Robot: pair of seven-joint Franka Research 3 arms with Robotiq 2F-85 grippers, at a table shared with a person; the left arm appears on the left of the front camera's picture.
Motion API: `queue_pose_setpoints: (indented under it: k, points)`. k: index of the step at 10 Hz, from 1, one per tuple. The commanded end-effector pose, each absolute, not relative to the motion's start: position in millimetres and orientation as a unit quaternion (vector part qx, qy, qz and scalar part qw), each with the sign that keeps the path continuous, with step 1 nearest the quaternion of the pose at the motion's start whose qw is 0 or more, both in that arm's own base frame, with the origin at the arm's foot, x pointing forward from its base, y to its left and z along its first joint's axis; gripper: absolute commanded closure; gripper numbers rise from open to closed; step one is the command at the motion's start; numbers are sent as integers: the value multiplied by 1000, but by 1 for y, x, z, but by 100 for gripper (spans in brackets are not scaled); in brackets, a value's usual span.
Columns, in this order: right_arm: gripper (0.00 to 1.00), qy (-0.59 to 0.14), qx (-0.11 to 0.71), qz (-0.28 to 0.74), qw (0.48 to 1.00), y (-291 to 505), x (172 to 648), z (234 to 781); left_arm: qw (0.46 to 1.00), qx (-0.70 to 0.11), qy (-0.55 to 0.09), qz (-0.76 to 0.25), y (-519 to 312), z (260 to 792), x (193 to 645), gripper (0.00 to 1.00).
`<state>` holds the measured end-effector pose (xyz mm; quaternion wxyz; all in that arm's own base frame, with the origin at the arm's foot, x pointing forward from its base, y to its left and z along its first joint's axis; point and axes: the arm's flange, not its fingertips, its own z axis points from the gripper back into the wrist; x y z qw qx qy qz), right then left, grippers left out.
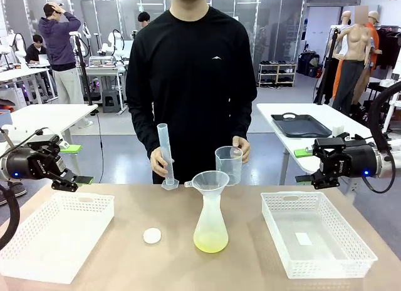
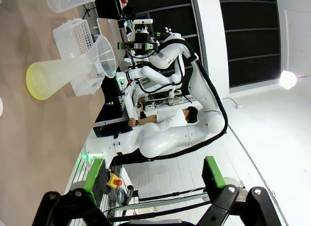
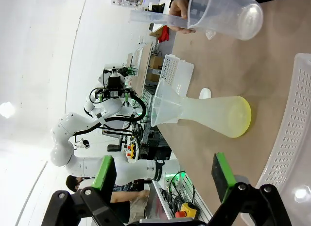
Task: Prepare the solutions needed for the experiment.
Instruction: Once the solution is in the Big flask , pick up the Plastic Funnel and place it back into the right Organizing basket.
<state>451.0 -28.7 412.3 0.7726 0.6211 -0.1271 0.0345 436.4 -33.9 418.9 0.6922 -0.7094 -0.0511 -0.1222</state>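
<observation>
A translucent conical flask (image 1: 210, 219) stands mid-table with a funnel (image 1: 210, 180) in its neck. A shallow layer of pale yellow-green solution (image 1: 210, 242) lies at its bottom; the solution (image 3: 241, 118) shows in the right wrist view and the solution (image 2: 35, 82) in the left wrist view. Behind the flask, the person holds a graduated cylinder (image 1: 166, 154) upright in one hand and a clear beaker (image 1: 229, 164) in the other. My left gripper (image 1: 78, 164) hovers open at the table's left edge, and my right gripper (image 1: 303, 165) is open at the right. Both are empty and well away from the flask.
A white basket (image 1: 56, 238) sits at the front left. Another white basket (image 1: 316, 238) at the front right has a small white piece in it. A round white cap (image 1: 151, 236) lies on the table left of the flask.
</observation>
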Motion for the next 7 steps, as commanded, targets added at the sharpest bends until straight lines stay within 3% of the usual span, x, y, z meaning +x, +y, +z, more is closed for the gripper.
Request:
queue_pose_setpoints:
  k: [1, 3, 7]
  points:
    - [0, -127, 621, 35, 773, -29, 451, 412, 692, -710, -49, -122, -34, 422, 437, 0]
    - [0, -155, 526, 47, 835, -8, 436, 439, 692, -710, -49, -122, -34, 422, 437, 0]
    - [0, -189, 402, 50, 894, 49, 416, 491, 692, -710, -49, -122, -34, 422, 437, 0]
